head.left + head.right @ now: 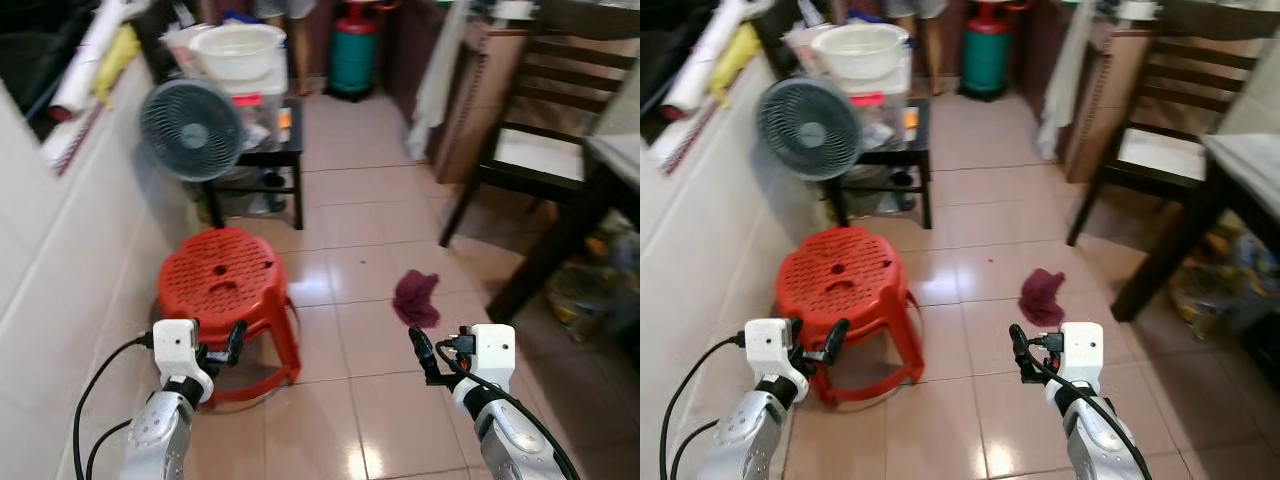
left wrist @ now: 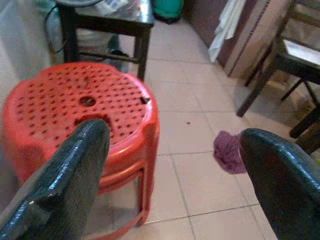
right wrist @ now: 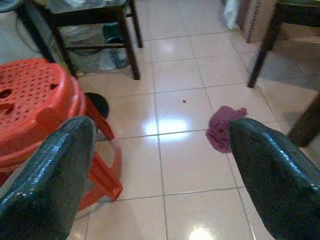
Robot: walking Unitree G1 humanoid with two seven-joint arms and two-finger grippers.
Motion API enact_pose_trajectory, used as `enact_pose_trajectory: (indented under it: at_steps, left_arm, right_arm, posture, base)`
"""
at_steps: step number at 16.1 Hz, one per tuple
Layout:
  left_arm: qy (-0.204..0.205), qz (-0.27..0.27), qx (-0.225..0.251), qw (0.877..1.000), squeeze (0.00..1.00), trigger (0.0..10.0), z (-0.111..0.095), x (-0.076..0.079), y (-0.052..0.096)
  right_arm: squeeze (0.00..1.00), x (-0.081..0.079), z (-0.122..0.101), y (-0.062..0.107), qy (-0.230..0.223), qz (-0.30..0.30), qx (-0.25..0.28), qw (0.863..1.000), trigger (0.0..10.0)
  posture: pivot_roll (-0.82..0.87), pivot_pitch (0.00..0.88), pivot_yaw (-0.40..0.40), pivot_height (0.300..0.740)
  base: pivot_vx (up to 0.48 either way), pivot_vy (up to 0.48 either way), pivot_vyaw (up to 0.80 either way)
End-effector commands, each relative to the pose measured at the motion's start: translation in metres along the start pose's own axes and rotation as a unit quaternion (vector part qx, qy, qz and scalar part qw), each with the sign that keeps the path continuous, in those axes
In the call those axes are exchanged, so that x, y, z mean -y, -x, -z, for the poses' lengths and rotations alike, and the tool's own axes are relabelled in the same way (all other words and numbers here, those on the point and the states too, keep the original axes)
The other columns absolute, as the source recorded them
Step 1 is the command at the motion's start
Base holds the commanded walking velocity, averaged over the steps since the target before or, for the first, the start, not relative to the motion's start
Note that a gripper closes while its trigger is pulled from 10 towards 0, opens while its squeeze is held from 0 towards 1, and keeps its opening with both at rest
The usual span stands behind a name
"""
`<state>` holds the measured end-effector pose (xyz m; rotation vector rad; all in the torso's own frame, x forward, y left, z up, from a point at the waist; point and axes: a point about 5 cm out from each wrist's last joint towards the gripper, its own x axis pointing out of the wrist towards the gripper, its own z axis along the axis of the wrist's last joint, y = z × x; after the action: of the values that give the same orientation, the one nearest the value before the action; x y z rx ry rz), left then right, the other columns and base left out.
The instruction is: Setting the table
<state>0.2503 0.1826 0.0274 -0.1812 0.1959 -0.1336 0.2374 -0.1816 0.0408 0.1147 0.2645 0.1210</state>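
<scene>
Left eye view, my inventory: crumpled maroon cloth (image 1: 416, 297) on glossy beige tile floor (image 1: 350, 210), 12 o'clock of right gripper (image 1: 424, 352). Red perforated stool (image 1: 225, 280) before left gripper (image 1: 226, 345). Both grippers' fingers spread, empty.

Silver arms, white boxy wrist housings, black cables, left end effector (image 1: 236, 342) and right end effector (image 1: 421, 352) with glossy black fingers (image 2: 65, 180)

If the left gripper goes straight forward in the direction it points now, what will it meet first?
Most likely the red stool. The left gripper, fingers open, points at the stool's near edge; the left wrist view shows the seat just ahead. Depth is hard to judge.
</scene>
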Motion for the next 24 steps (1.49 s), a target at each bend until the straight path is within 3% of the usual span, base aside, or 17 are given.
enact_pose_trajectory:
  at_steps: [1, 9, 24]
  left_arm:
    - [-0.005, -0.006, -0.004, 1.0, 0.0, 10.0, -0.004, -0.002, -0.001]
    - [0.019, 0.047, 0.022, 0.998, 0.0, 10.0, -0.031, 0.012, -0.008]
    - [0.015, 0.065, -0.014, 0.998, 0.0, 10.0, -0.024, 0.023, -0.002]
  right_arm:
    - [0.0, -0.001, -0.005, 0.0, -0.005, 0.002, 0.006, 1.0, 10.0]
    - [0.0, -0.003, -0.009, 0.0, -0.008, 0.007, -0.006, 1.0, 10.0]
    - [0.0, 0.001, -0.01, 0.003, -0.01, 0.016, -0.016, 1.0, 10.0]
  posture:
    - [-0.2, 0.045, 0.027, 0.74]
    - [-0.2, 0.053, 0.028, 0.74]
    - [-0.22, 0.056, 0.017, 0.74]
  base:
    - [0.0, 0.0, 0.0]
    - [0.03, 0.0, -0.65]
    - [0.304, 0.0, -0.8]
